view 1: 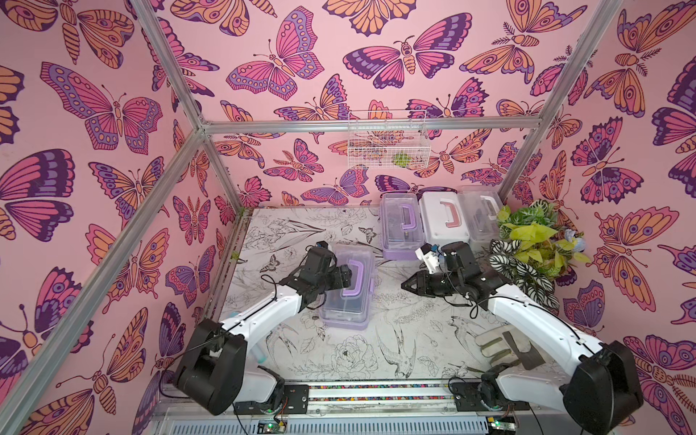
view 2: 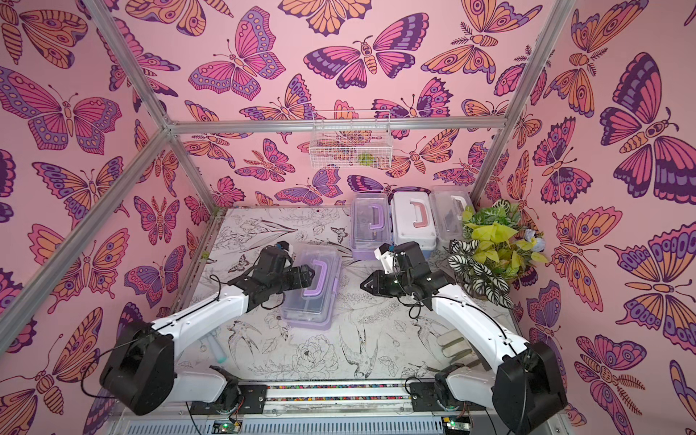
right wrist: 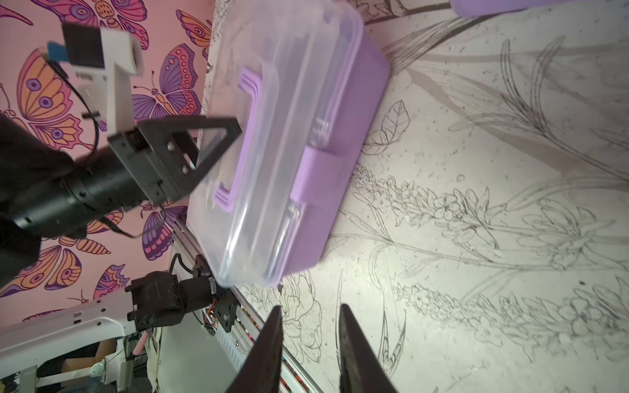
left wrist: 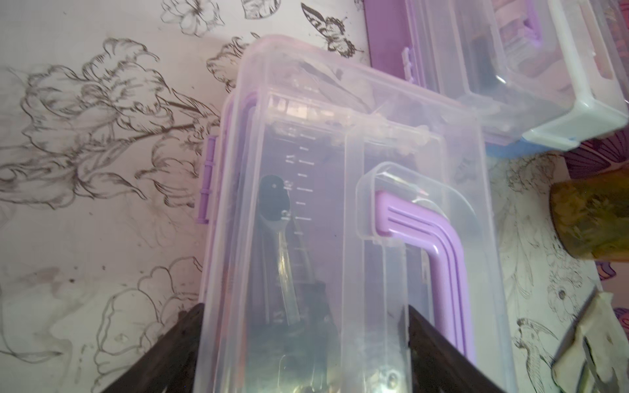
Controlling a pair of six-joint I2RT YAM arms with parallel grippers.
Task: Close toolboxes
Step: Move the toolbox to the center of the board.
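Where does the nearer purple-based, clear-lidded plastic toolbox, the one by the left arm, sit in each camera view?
Top view: purple-based clear-lidded toolbox lies mid-table, apart from the back row.
Top view: mid-table again.
Left wrist: fills most of the picture.
Right wrist: large, latch side facing the camera.
Shared landmark: its purple handle.

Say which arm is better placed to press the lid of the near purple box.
Left. The left tool is closed on the box's lid; the right tool is beside it, apart.
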